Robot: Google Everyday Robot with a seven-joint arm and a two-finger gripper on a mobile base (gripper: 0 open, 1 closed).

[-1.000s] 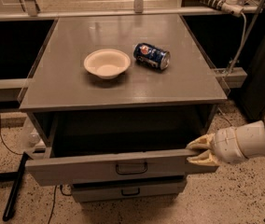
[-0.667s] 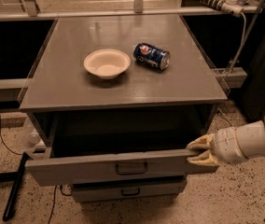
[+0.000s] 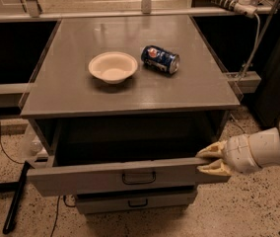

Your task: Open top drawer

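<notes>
The top drawer (image 3: 81, 177) of the grey cabinet is pulled out, its dark interior open to view. Its flat grey front carries a black bar handle (image 3: 139, 177) at centre. My gripper (image 3: 205, 160) comes in from the right on a white arm. Its cream fingers (image 3: 213, 150) sit at the right end of the drawer front, at its top edge. The handle is well to the left of the gripper.
A cream bowl (image 3: 113, 66) and a blue soda can (image 3: 160, 59) lying on its side rest on the cabinet top (image 3: 71, 90). A lower drawer (image 3: 135, 201) shows beneath. A black pole (image 3: 16, 201) lies on the speckled floor at left. Shelving and cables stand at right.
</notes>
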